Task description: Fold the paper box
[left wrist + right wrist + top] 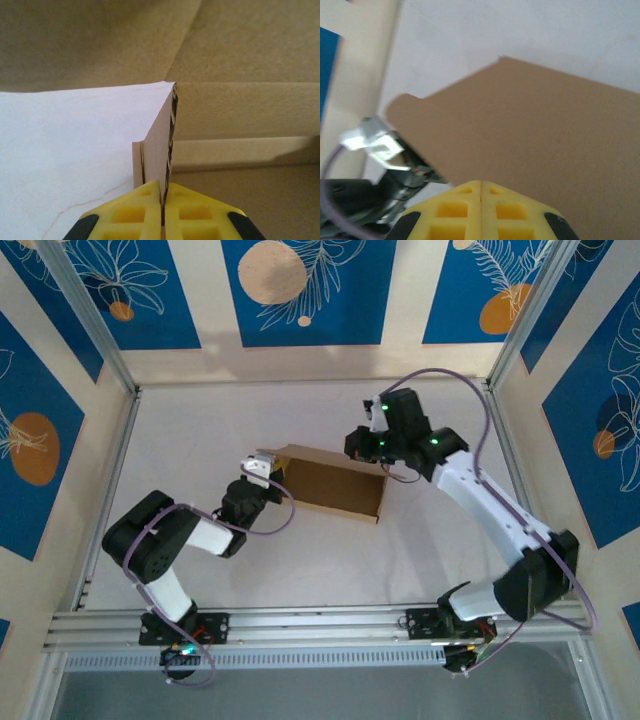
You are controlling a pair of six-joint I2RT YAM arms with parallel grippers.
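Plain brown paper box (pixel 335 488), partly folded, one flap standing upright

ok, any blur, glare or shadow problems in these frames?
Right wrist: soft throughout, brown cardboard box edges smeared. Left wrist: box edge between the yellow fingers sharp, white table bright, not blown out. Top external: even light, soft shadows, no glare.

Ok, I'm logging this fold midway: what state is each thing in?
Plain brown cardboard paper box: partly folded, not closed.
Left gripper: jaws shut on a box panel's edge.
Right gripper: jaws shut beside a box panel; grip unclear.
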